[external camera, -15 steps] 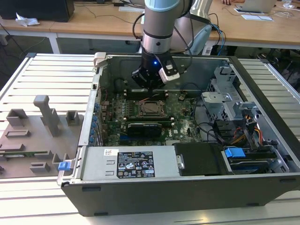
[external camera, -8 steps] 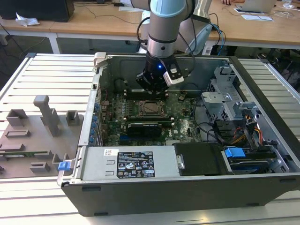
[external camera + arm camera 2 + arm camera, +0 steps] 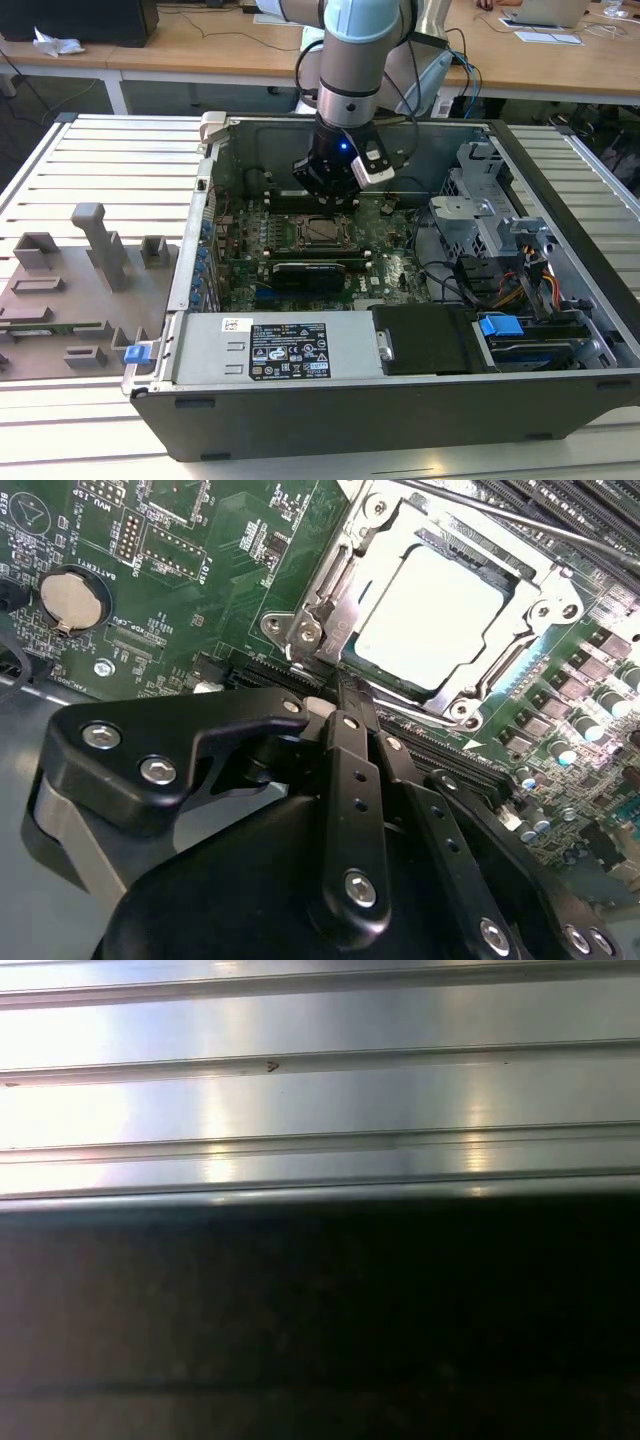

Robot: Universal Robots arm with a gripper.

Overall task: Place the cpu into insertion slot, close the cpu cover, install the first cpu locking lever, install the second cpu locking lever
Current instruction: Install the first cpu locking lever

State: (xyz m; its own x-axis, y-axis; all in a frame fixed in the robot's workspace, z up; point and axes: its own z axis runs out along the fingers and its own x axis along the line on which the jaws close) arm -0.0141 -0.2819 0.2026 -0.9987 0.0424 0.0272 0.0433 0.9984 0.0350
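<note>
In the exterior view, the black claw hangs just above the square black insertion slot inside the open computer case. In the second wrist view, the claw's fingers are together beside the steel-framed cpu cover, which lies over the dull silver-grey cpu.

you see a flat square cpu with a pale silver-grey top, its steel cover frame bright, green circuit board around, a matte black claw.
</note>
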